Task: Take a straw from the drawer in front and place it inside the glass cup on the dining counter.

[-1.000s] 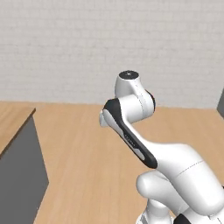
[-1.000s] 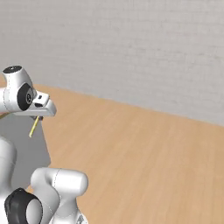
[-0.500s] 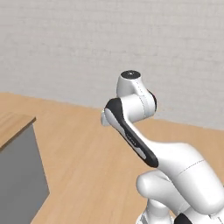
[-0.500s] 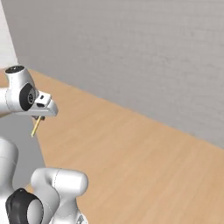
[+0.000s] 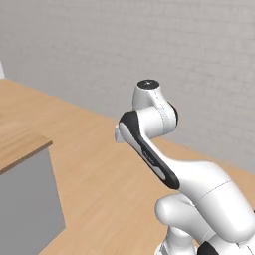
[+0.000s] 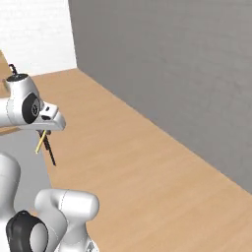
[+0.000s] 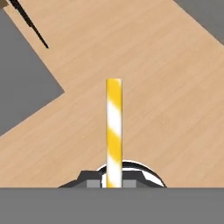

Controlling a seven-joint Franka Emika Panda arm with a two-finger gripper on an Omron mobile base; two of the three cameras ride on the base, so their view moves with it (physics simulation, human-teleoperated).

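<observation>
Squarely between pincer (image 7: 113,183) tips: straw (image 7: 114,131)

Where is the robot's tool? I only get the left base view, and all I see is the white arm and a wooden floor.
Observer: The tool hangs under the white hand at the left of the right base view, shut on a thin yellow-and-white striped straw.
Operator: Is the straw straight up?
Observer: Not quite. In the right base view it slants, lower end toward the left.
Operator: What's under it?
Observer: The hand view shows light wooden floor past the straw's tip, and a dark grey panel off to one side.
</observation>
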